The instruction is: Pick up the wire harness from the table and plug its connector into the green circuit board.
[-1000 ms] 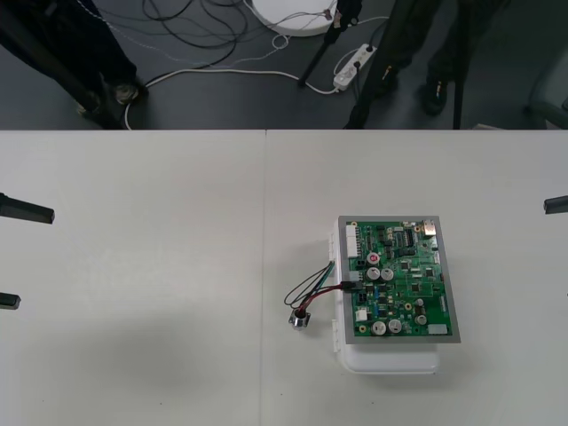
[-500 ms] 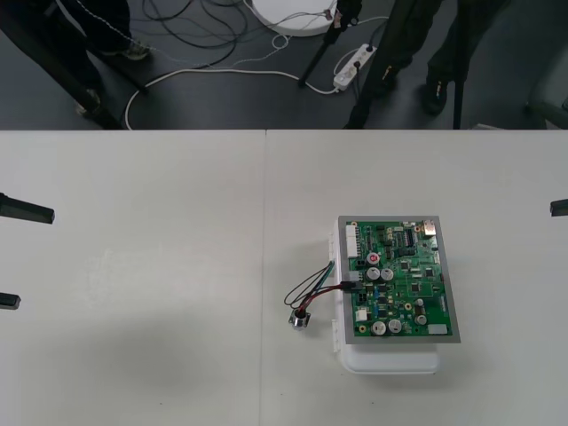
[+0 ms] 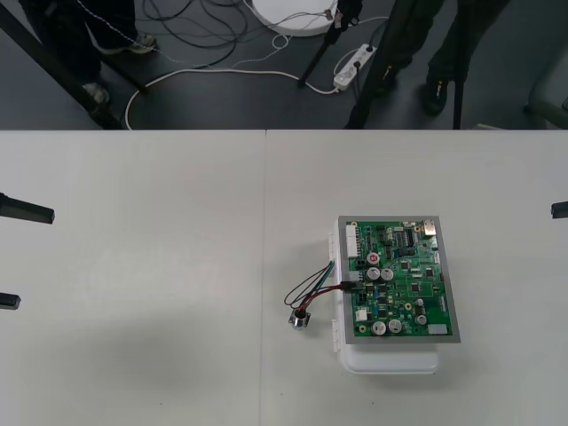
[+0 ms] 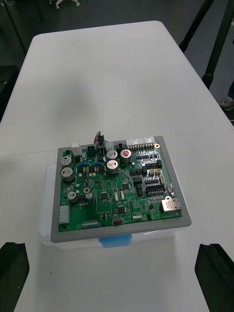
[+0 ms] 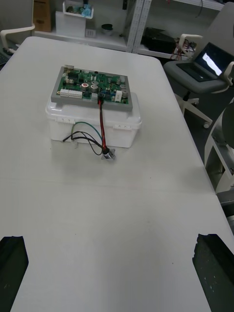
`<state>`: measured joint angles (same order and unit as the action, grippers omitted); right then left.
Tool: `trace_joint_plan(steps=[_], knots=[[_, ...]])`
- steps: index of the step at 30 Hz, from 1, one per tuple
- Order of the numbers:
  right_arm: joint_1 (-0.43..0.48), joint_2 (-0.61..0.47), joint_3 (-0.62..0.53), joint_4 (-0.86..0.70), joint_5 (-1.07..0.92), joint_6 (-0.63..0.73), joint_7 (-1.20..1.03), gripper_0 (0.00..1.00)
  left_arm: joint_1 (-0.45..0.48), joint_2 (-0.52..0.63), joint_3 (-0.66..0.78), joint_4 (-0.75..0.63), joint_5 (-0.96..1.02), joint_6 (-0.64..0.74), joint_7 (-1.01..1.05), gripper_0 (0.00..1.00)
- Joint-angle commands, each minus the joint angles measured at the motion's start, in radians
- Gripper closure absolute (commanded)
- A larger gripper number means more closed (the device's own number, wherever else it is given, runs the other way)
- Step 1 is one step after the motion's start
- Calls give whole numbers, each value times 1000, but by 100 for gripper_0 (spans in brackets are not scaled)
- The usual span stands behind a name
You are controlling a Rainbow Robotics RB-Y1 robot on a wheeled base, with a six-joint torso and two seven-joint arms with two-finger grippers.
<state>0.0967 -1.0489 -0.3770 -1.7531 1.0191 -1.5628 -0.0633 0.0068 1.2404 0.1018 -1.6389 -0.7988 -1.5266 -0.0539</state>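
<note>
At the green circuit board's (image 3: 399, 280) edge that faces the robot's left, the small black plug (image 3: 352, 286) of the wire harness (image 3: 315, 293) sits against the board and looks seated in it; the left wrist view shows the red wire rising up the side of the white base (image 5: 92, 122) straight into that plug. From the plug the thin red and black wires run out over the desk (image 3: 160, 266) toward the left arm's side. They end in the round metal socket (image 3: 300, 319), which lies on the desk just beside the base and nearer the desk's front edge than the plug. The harness's long axis therefore runs from the board's edge out and slightly forward. The left gripper (image 3: 34, 257) waits at the desk's left side, well apart from the harness, with its 2 fingers (image 5: 12, 263) spread wide and holding nothing. The right gripper (image 4: 113, 248) waits at the right side, with its fingers (image 4: 214, 273) likewise wide apart and empty, looking across the board at the plug on the far edge. The task appears finished or nearly so. If the plug needed pressing home, the left arm would have the clear approach, since only open desk lies between it and the harness. The right arm would have to reach over the whole board.
</note>
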Motion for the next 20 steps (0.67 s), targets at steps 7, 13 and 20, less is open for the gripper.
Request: trace_joint_plan(steps=[7,13,20], knots=[[15,-33,-39,-2,-13,-8,-32,0,25,50,36,-21,10,-44,34,0],[15,-33,-39,-2,-13,-8,-32,0,25,50,36,-21,10,-44,34,0],[15,-33,-39,-2,-13,-8,-32,0,25,50,36,-21,10,-44,34,0]])
